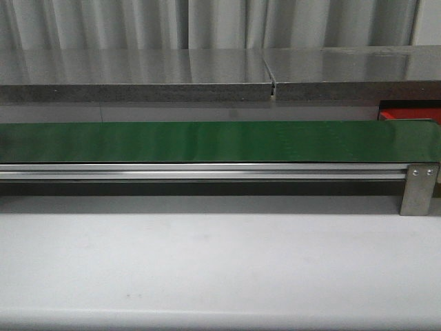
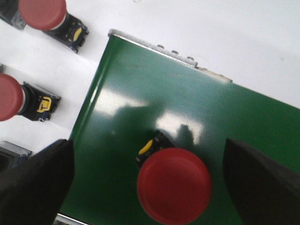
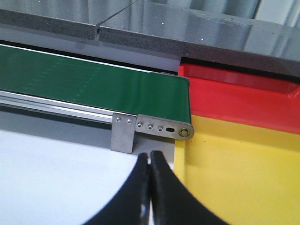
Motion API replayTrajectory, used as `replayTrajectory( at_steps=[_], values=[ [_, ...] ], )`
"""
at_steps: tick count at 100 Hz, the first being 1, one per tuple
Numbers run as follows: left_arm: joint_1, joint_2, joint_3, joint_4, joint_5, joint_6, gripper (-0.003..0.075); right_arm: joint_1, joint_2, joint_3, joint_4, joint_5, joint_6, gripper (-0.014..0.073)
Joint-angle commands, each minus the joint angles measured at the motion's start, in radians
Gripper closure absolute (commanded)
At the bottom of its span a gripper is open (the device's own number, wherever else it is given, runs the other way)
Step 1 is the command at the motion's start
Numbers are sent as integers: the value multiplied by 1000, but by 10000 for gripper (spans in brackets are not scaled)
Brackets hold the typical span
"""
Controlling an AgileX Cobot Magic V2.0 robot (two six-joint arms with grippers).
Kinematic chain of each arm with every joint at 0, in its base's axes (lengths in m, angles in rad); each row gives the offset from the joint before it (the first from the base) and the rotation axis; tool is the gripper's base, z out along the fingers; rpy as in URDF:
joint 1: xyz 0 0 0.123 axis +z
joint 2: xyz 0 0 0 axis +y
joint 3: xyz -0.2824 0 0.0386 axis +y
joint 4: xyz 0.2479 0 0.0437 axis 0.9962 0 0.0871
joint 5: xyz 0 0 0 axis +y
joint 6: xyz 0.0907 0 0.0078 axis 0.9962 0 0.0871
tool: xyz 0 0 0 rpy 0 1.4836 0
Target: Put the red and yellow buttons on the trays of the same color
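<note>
A red button (image 2: 174, 185) with a dark, yellow-marked base stands on the green belt (image 2: 154, 93). My left gripper (image 2: 147, 154) is open around it, its black fingers (image 2: 35, 187) well clear of the cap on both sides. In the right wrist view, the red tray (image 3: 239, 101) and the yellow tray (image 3: 243, 178) lie side by side past the belt's end (image 3: 183, 108). My right gripper (image 3: 151, 154) is shut on nothing, over the white table beside the yellow tray. No yellow button is in view. Neither gripper shows in the front view.
Two more red buttons (image 2: 42, 11) (image 2: 9, 96) lie on the white table beside the belt's end. The front view shows the bare belt (image 1: 207, 141), its metal rail (image 1: 207, 171) and bracket (image 1: 419, 189), a sliver of red tray (image 1: 410, 110), and a grey ledge (image 1: 138, 89) behind.
</note>
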Motion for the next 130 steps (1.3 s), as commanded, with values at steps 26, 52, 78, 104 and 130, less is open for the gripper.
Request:
replayTrajectory(
  at_steps=[26, 52, 78, 104, 130],
  values=[
    [-3, -121, -61, 72, 56, -17, 82, 4, -18, -22, -3, -82, -3, 662],
    [21, -222, 7, 168, 56, -69, 82, 4, -18, -22, -3, -82, -3, 662],
    [197, -297, 144, 131, 38, -63, 82, 4, -18, -22, -3, -82, -3, 662],
    [404, -307, 260, 94, 23, -57, 82, 4, -18, -22, -3, -82, -3, 662],
    [488, -306, 390, -12, -103, -4, 82, 4, -18, -22, -3, -82, -3, 662]
  ],
)
